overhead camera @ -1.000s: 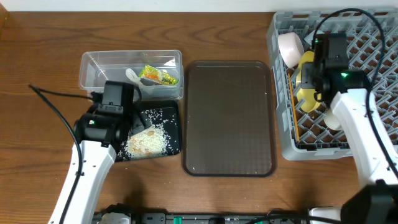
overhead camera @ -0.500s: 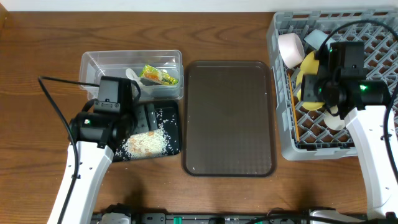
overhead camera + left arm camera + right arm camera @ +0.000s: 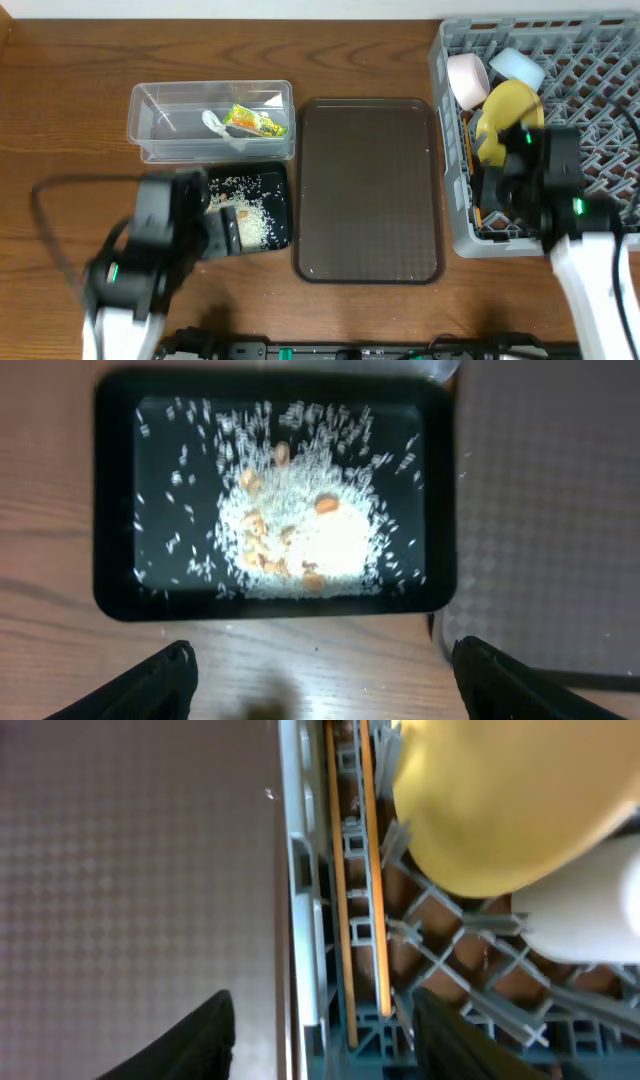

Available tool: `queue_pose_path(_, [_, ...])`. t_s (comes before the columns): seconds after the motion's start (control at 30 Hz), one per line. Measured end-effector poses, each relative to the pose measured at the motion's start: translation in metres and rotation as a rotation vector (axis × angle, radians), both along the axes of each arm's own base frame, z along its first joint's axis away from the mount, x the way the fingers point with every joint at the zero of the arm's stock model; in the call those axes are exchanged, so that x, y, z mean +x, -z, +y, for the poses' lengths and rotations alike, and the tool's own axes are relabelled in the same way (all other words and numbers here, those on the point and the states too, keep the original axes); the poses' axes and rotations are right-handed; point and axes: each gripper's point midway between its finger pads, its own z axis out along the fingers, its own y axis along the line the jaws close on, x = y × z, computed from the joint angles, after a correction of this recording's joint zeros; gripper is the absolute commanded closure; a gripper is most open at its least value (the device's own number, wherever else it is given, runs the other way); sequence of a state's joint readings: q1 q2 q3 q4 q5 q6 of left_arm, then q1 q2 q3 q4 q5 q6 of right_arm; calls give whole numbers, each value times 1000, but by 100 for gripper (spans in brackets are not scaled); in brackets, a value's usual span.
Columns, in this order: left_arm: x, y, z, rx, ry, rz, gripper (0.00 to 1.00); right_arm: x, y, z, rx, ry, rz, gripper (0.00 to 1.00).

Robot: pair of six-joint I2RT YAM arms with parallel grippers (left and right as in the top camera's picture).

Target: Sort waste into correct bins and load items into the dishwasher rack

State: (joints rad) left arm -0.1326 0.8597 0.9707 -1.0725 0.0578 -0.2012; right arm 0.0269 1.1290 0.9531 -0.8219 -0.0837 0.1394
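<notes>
The clear tub [image 3: 160, 112] holds the snack wrapper [image 3: 256, 122] and the white scrap [image 3: 212, 122]. The black tray [image 3: 278, 178] [image 3: 112, 510] holds the rice [image 3: 252, 225] [image 3: 325, 538]. The grey rack [image 3: 600, 40] [image 3: 300, 870] holds the yellow plate [image 3: 508, 105] [image 3: 500, 800], white bowl [image 3: 466, 78], light-blue bowl [image 3: 516, 68] and chopsticks [image 3: 470, 158] [image 3: 372, 870]. A white cup [image 3: 585, 915] lies beside the plate. My left gripper [image 3: 220, 230] [image 3: 322, 665] is open and empty, above the black tray. My right gripper [image 3: 492, 195] [image 3: 325, 1025] is open and empty, astride the rack's left wall.
The large brown serving tray [image 3: 368, 190] [image 3: 560, 510] [image 3: 130, 850] lies between the black tray and the rack. The rack reaches the table's right and far edges.
Both arms have drawn back toward the table's front edge. The left gripper is still above the black tray; the right gripper came off the yellow plate to the rack's front left.
</notes>
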Motion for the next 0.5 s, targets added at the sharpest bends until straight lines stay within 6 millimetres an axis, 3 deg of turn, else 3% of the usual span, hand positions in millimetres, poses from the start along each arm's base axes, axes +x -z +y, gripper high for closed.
queue_pose_path(0.03, [-3, -7, 0, -4, 7, -60, 0, -6, -4, 0, 1, 0, -51, 1])
queue_pose_path(0.27, [-18, -53, 2, -43, 14, -381, 1, -42, -19, -4, -3, 10, -255, 1])
queue_pose_path(0.5, [-29, -57, 3, -46, 14, -411, 2, -69, -14, -5, -8, 14, -223, 1])
